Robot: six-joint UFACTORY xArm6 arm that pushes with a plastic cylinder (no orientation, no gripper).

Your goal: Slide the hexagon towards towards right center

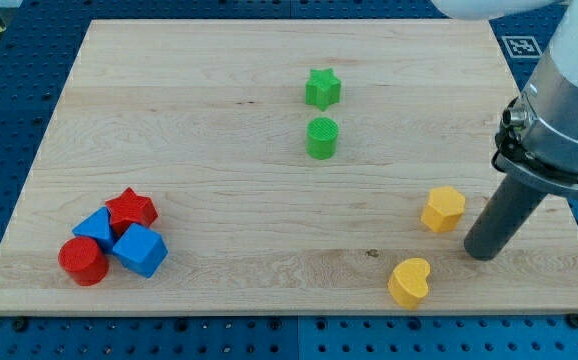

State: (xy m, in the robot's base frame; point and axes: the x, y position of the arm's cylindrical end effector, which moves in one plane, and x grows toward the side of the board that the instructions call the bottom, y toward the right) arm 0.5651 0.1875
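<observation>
Yellow hexagon point(443, 209) sits on the right side of the worktop point(219, 150), and my tip point(482, 250) touches down just right of it, a small gap between them. No pincer on this rod. Nearer, a yellow heart point(409, 281). Far centre: green star point(322, 88), green cylinder point(322, 138). Near left, clustered: red star point(131, 210), red cylinder point(83, 260), two blue blocks point(138, 250).

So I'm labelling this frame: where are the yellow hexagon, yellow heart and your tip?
yellow hexagon point(443, 208), camera view, top face.
yellow heart point(409, 280), camera view, top face.
my tip point(480, 253), camera view, rod's lower end.
</observation>
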